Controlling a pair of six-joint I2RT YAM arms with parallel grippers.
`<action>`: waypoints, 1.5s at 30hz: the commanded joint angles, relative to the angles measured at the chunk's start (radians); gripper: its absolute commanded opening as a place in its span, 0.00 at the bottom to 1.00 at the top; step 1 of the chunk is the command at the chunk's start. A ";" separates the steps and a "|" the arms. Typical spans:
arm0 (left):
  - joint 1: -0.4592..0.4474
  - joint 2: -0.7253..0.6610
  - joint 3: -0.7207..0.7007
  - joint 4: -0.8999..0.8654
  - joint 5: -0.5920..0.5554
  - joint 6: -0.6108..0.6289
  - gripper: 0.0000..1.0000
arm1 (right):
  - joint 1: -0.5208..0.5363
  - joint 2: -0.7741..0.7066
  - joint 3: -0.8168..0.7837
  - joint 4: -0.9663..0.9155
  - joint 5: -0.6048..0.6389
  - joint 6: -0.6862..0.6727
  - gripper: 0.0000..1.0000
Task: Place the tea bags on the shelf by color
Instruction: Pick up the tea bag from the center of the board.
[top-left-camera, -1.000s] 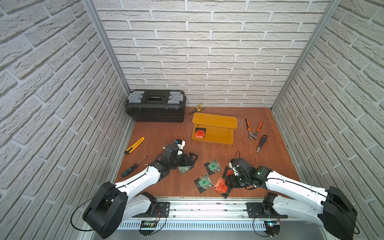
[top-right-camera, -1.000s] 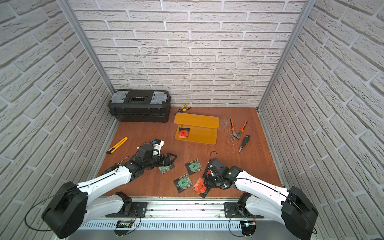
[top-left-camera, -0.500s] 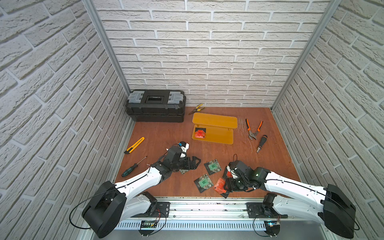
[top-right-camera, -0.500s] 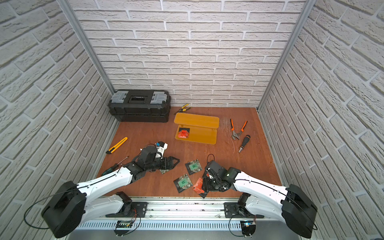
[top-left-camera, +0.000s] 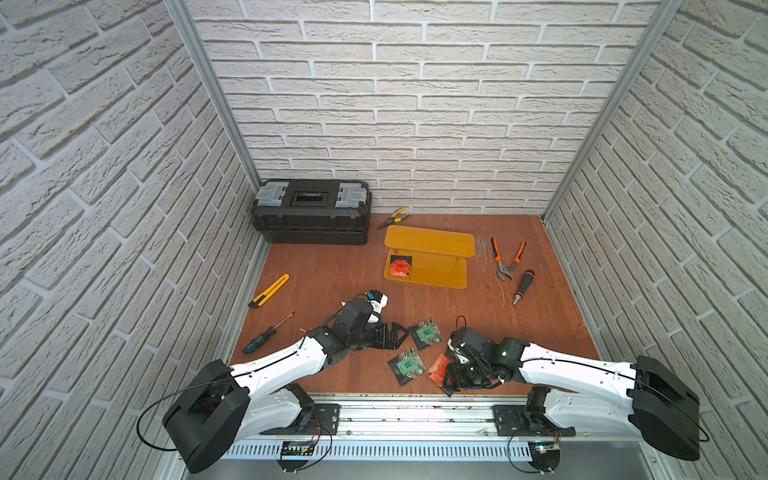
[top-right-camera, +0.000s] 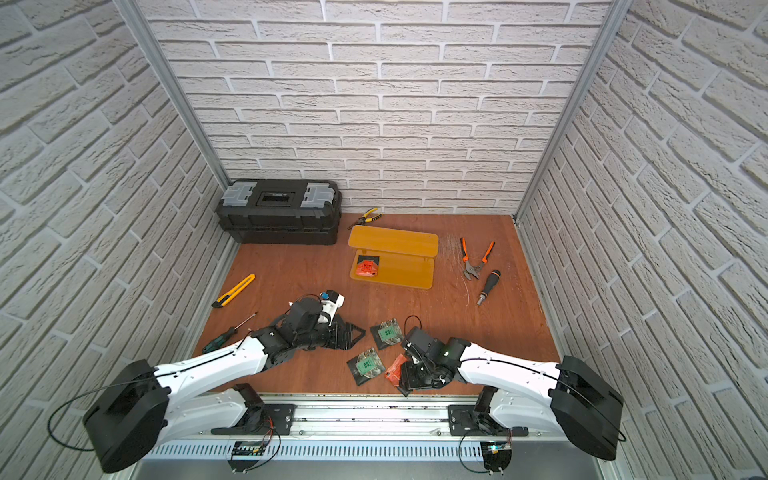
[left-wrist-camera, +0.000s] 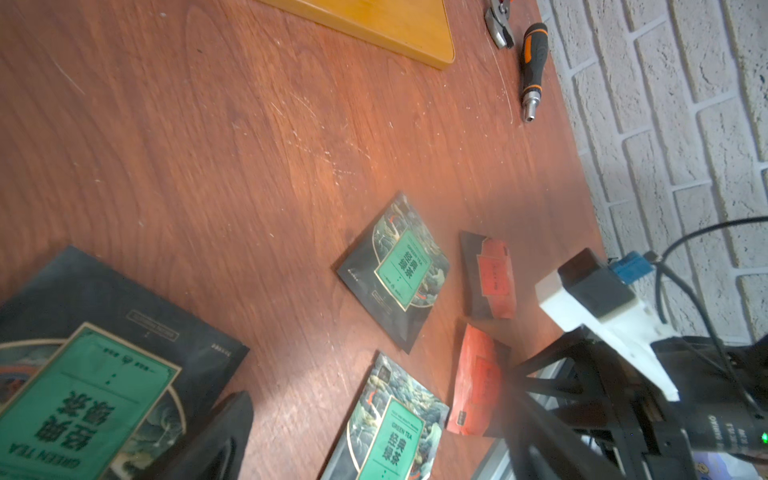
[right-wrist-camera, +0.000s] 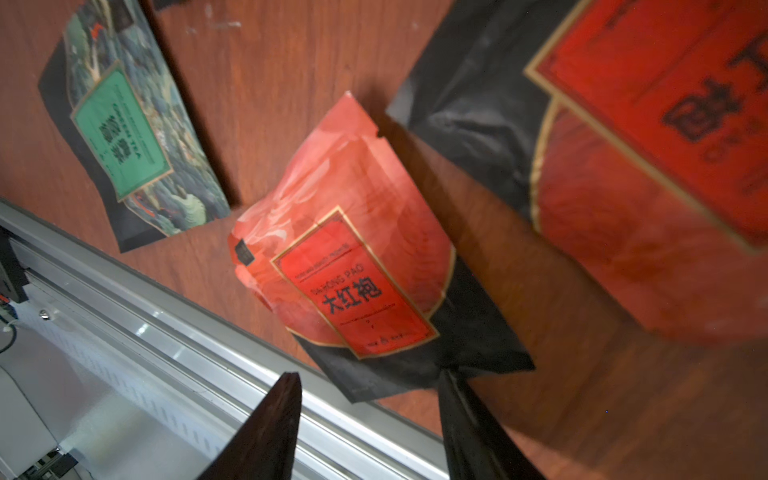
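The yellow-orange shelf (top-left-camera: 432, 245) stands at the back with one red tea bag (top-left-camera: 400, 267) on its lower tier. Two green tea bags (top-left-camera: 426, 333) (top-left-camera: 407, 365) lie on the floor between my arms. A third green tea bag (left-wrist-camera: 83, 395) lies under my left gripper (top-left-camera: 400, 335), which is open and low over the floor. My right gripper (right-wrist-camera: 370, 432) is open at the front edge, with the black corner of a red tea bag (right-wrist-camera: 353, 266) against one finger (right-wrist-camera: 469, 432). A second red tea bag (right-wrist-camera: 665, 124) lies right beside it, hidden under the right arm in both top views.
A black toolbox (top-left-camera: 311, 212) and yellow pliers (top-left-camera: 392, 217) sit at the back wall. Orange pliers (top-left-camera: 505, 262) and a bit driver (top-left-camera: 523, 286) lie right of the shelf. A yellow knife (top-left-camera: 269, 290) and a green screwdriver (top-left-camera: 266, 332) lie left. The metal rail (top-left-camera: 415, 411) borders the front.
My left gripper has slid right, over a green tea bag and nearer the other two. My right gripper has moved down to the front edge at the red tea bag, its jaws narrowing slightly.
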 joint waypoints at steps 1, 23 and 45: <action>-0.017 0.003 0.019 0.002 -0.012 -0.007 0.97 | 0.021 0.034 0.000 0.060 -0.005 0.022 0.57; -0.155 0.132 0.078 0.112 -0.024 -0.066 0.69 | 0.061 -0.052 0.063 -0.010 0.206 0.003 0.56; -0.306 0.398 0.167 0.254 0.014 -0.143 0.44 | -0.032 -0.182 -0.091 0.063 0.182 0.022 0.52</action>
